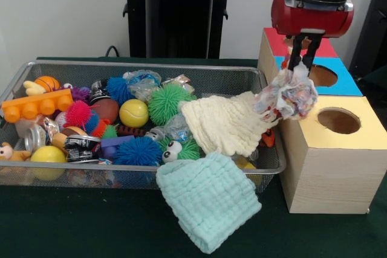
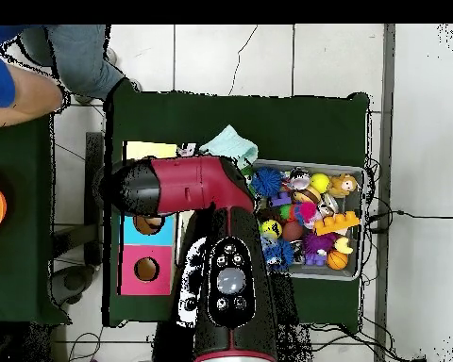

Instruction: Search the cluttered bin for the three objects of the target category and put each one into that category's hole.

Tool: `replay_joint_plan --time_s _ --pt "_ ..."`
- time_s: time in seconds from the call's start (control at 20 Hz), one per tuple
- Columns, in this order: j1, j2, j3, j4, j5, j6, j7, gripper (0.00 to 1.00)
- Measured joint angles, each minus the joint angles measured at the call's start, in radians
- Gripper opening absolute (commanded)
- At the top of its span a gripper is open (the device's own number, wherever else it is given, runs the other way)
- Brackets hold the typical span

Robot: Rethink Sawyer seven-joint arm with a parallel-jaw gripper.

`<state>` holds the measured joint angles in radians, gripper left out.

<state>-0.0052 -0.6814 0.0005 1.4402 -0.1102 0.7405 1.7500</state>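
**Gripper held a multicoloured cloth beside the bin**

From the front, the bin (image 1: pixel 36 67) sat on the dark green table (image 1: pixel 72 228), left of three boxes lined up one behind the other: a yellow-topped box (image 1: pixel 329 155) nearest the camera, then a blue-topped box (image 1: pixel 338 77), then a red-topped box (image 1: pixel 284 43), each blue and yellow top showing a round hole. The gripper (image 1: pixel 300 58) hung over the bin-side edge of the boxes, its fingers clenched on a bunched multicoloured cloth (image 1: pixel 287 98) that dangled above the bin's right end. A cream cloth (image 1: pixel 221 125) lay draped in that end, and a pale green cloth (image 1: pixel 208 200) spilled over the near rim onto the table. The rest of the bin was crowded with toys (spiky balls in green and blue, a tennis ball (image 1: pixel 133 113), an orange brick (image 1: pixel 36 106)).

From overhead, the arm (image 2: pixel 202 189) covered much of the bin's boxward end and hid the gripper. The pale green cloth showed beside the bin, the boxes lay in a row under the arm, and a person's arm (image 2: pixel 18 94) rested at the upper left edge.
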Motion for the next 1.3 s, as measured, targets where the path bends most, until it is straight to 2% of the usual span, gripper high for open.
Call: replay_joint_plan --time_s 0.35,0.7,1.3 --pt "0.076 0.005 -0.053 -0.066 0.050 0.024 0.016 0.00" --pt "0.116 0.006 -0.089 -0.130 0.090 0.074 0.053 0.00" --pt "0.120 0.013 -0.110 -0.157 0.116 0.080 0.078 0.00"
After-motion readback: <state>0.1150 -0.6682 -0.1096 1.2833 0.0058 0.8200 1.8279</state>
